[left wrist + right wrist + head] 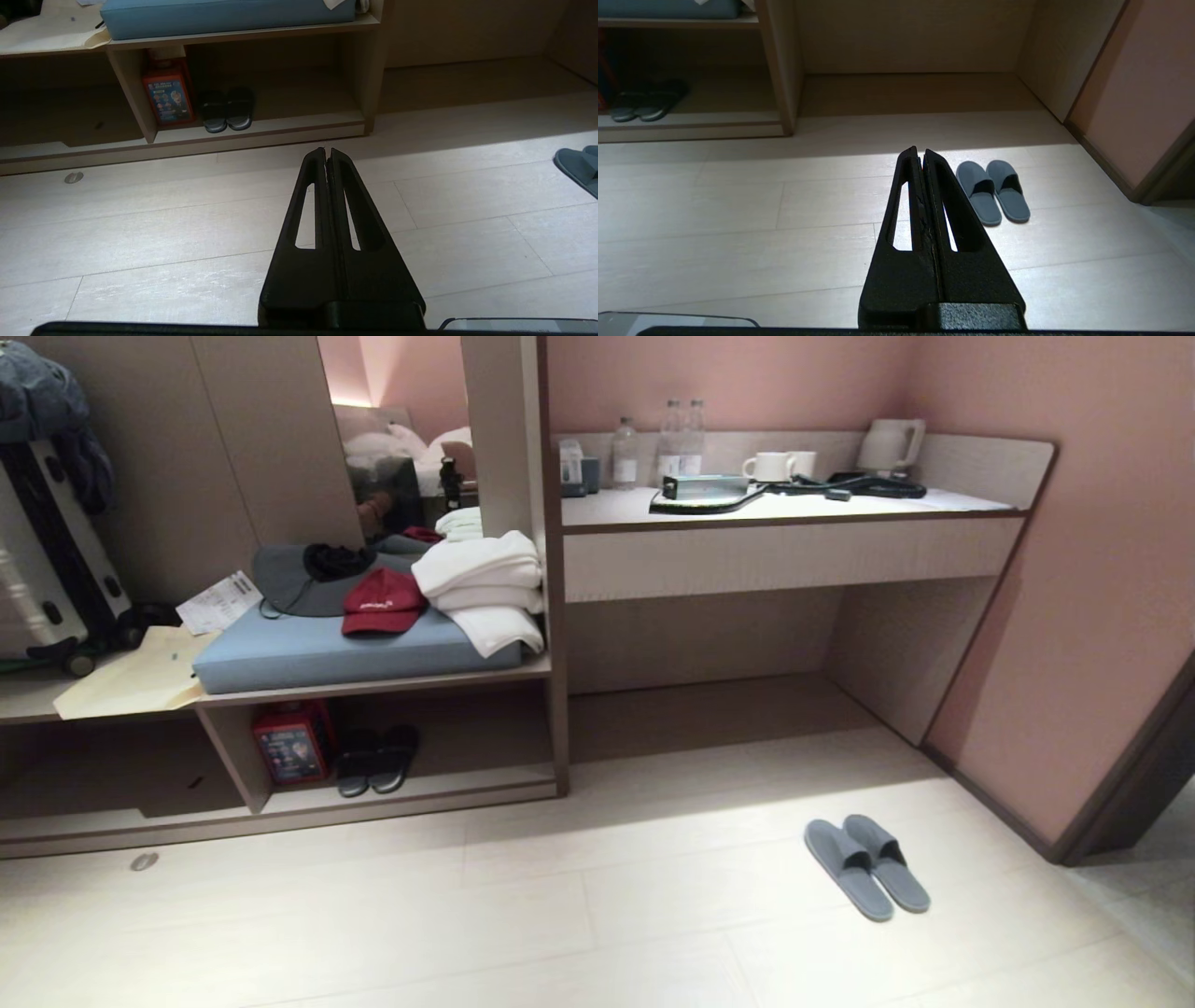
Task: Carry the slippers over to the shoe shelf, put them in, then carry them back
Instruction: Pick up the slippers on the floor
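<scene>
So, going left to right in the head view: a suitcase [47,560] at far left, then a blue cushion [355,653] holding a red cap [383,602] and folded white towels [481,583]. Below it sits the shoe shelf [439,782], with a red box [291,742] and a black pair of slippers [378,759] inside. Right of that, a desk counter [794,513] carries bottles [667,439], mugs [777,465] and a kettle [892,443]. The grey-blue slippers [868,866] lie side by side on the floor at lower right, well apart from the shelf. Both the left gripper [327,151] and right gripper [922,151] have fingers pressed together, holding nothing, above the floor.
</scene>
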Robot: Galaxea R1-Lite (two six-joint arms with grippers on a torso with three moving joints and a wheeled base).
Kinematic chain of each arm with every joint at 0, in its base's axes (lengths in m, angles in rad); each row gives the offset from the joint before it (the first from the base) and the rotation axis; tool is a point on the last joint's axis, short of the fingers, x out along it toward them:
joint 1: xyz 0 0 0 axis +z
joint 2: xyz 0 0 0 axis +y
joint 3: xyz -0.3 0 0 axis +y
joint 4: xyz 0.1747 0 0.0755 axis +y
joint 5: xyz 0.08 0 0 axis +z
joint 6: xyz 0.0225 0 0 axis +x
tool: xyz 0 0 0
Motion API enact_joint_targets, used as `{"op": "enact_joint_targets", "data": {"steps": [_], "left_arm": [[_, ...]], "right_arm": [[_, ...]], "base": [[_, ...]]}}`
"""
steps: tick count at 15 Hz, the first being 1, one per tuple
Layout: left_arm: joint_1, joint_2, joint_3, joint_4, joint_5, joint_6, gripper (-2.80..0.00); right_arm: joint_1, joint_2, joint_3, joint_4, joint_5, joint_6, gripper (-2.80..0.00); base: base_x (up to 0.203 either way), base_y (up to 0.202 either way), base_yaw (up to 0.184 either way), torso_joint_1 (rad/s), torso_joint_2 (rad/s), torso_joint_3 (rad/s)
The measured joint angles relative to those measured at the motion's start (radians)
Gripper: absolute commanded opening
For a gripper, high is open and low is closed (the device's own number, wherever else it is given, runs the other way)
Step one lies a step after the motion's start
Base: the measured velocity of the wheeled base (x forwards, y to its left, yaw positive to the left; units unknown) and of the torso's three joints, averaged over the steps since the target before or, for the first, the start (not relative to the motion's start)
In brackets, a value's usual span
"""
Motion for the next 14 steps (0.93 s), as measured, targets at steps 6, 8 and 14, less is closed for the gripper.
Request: {"op": "enact_joint_targets", "data": {"steps": [6, 8, 14], "left_arm": [[0.000, 0.000, 0.000, 0.000, 0.000, 0.000, -2.80], [0.000, 0.000, 0.000, 0.000, 0.000, 0.000, -2.80], [0.000, 0.000, 0.000, -0.001, 0.000, 0.000, -2.80]], "right_arm": [[0.000, 0.000, 0.000, 0.001, 0.001, -0.001, -2.80], [0.000, 0.000, 0.000, 0.000, 0.001, -0.001, -2.80], [0.000, 0.000, 0.000, 0.001, 0.001, -0.001, -2.80]], "base": [[0.140, 0.000, -0.002, 0.002, 0.00, 0.002], [0.000, 0.000, 0.000, 0.000, 0.00, 0.000], [0.002, -0.060, 0.002, 0.001, 0.00, 0.002]]}}
